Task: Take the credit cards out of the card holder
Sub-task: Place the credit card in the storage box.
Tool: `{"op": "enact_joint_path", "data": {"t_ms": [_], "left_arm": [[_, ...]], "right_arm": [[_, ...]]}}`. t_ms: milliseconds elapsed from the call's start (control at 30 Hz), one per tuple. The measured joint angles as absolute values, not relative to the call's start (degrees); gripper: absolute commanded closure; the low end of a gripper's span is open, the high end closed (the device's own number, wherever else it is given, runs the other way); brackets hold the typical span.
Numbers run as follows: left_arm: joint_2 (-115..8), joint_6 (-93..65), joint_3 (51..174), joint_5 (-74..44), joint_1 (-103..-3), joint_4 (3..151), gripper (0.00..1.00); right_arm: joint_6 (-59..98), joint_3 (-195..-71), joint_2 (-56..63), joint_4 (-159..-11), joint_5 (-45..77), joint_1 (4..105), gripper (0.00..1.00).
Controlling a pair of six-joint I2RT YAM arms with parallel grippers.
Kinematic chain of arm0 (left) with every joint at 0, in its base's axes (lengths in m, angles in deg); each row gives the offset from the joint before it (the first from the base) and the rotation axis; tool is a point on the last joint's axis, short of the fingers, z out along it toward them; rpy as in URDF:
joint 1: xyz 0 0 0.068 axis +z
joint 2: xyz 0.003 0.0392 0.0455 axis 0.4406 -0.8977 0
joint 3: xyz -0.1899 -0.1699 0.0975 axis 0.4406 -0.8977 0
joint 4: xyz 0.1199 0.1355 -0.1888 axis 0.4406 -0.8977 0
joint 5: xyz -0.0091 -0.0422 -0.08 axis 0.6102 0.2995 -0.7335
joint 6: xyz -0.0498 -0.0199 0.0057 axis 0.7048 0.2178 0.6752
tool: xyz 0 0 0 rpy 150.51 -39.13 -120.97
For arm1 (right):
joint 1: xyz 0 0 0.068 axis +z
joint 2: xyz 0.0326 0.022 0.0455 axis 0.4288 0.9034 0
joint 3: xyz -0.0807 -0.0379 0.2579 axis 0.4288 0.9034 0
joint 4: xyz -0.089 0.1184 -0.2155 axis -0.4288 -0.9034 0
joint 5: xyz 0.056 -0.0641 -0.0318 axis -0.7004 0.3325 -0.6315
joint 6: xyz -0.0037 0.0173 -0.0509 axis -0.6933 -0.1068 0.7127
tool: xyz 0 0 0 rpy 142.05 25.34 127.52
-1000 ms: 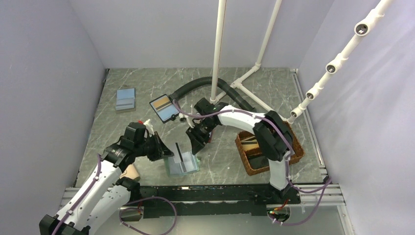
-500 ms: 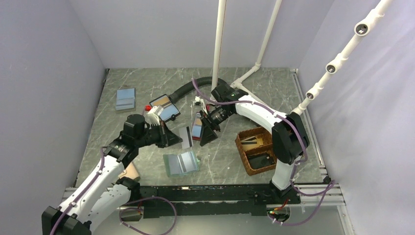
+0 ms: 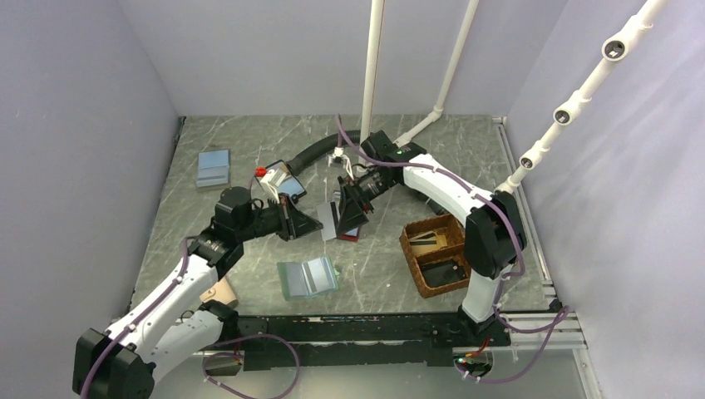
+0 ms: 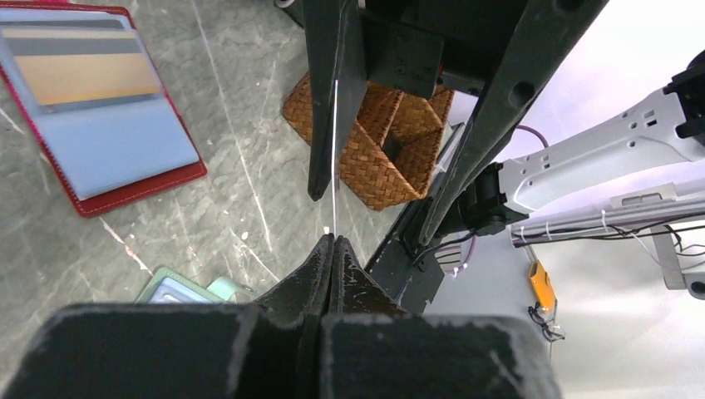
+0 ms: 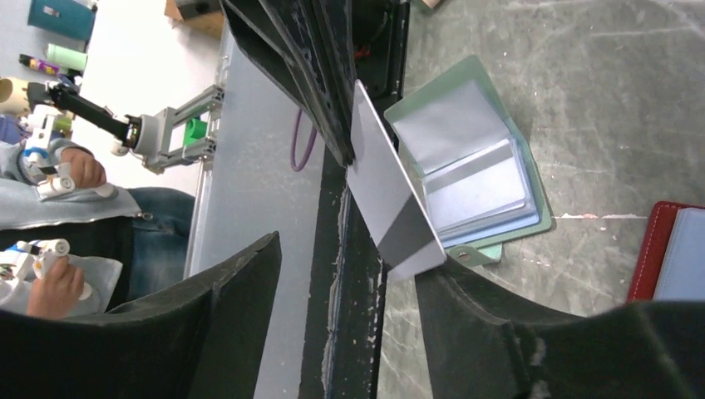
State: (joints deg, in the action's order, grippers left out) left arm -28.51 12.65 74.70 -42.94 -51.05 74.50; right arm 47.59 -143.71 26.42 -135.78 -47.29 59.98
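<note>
The teal card holder (image 3: 308, 277) lies open on the table near the front, its clear sleeves (image 5: 465, 162) facing up. My left gripper (image 3: 314, 223) is shut on a pale grey credit card (image 3: 329, 218) with a dark stripe and holds it in the air behind the holder. In the left wrist view the card (image 4: 334, 141) shows edge-on above the pinched jaws (image 4: 331, 238). My right gripper (image 3: 349, 209) stands open around the card's free end (image 5: 391, 199), whose lower corner is close to one finger (image 5: 499, 332).
A red-edged holder (image 4: 100, 108) lies open beneath the right gripper. A blue holder (image 3: 214, 169) sits at the far left. A wicker basket (image 3: 436, 253) with dark items stands right of the grippers. White pipes (image 3: 370, 75) rise at the back.
My left gripper has lifted the card out of the teal holder and carried it back and right. The right gripper has drawn back, opened wider and now straddles the card.
</note>
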Motion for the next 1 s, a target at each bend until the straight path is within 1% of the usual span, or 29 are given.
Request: {"op": "enact_joint_path", "data": {"t_ms": [33, 67, 100, 133, 167, 200, 300, 367, 500, 533, 700, 833, 1000], "left_arm": [[-28.81, 12.93, 74.70, -42.97, -51.36, 75.13, 1.00], [-29.18, 13.15, 74.70, -42.94, -51.73, 75.72, 1.00], [-29.49, 13.30, 74.70, -42.90, -52.05, 76.22, 1.00], [-29.67, 13.43, 74.70, -42.86, -52.30, 76.62, 1.00], [-29.88, 13.56, 74.70, -42.77, -52.56, 77.14, 0.94], [-29.93, 13.61, 74.70, -42.70, -52.67, 77.45, 0.84], [-29.91, 13.80, 75.38, -41.26, -52.93, 76.73, 0.45], [-29.88, 13.48, 76.80, -39.27, -52.93, 74.04, 0.30], [-28.79, 12.93, 80.32, -34.18, -52.91, 67.13, 0.04], [-28.09, 12.69, 80.60, -32.93, -52.91, 65.64, 0.01], [-22.96, 13.02, 80.75, -24.50, -52.91, 57.64, 0.01], [-20.29, 12.69, 80.73, -19.84, -52.84, 54.98, 0.01], [-21.95, 10.18, 80.73, -18.05, -52.80, 53.99, 0.01]], "right_arm": [[46.89, -144.28, 26.42, -135.60, -47.70, 59.78, 0.50], [46.08, -144.78, 26.42, -135.47, -48.01, 59.68, 0.58], [45.45, -145.11, 26.42, -135.17, -48.18, 59.44, 0.71], [44.38, -145.40, 26.42, -134.82, -48.47, 59.19, 0.88], [43.53, -145.50, 26.42, -134.36, -48.68, 59.00, 1.00], [42.78, -145.55, 26.42, -133.99, -48.84, 58.76, 1.00], [41.87, -145.55, 26.40, -133.99, -48.64, 57.97, 1.00], [43.26, -145.55, 26.11, -134.95, -47.50, 57.21, 1.00], [53.06, -145.57, 23.27, -142.01, -42.52, 54.74, 1.00], [55.92, -145.57, 21.94, -143.97, -40.90, 53.97, 1.00], [67.92, -143.82, 13.46, -152.26, -34.17, 49.03, 1.00], [73.84, -140.00, 8.54, -158.44, -30.96, 41.01, 1.00], [78.67, -135.69, 7.58, -164.08, -27.20, 29.64, 1.00]]}}
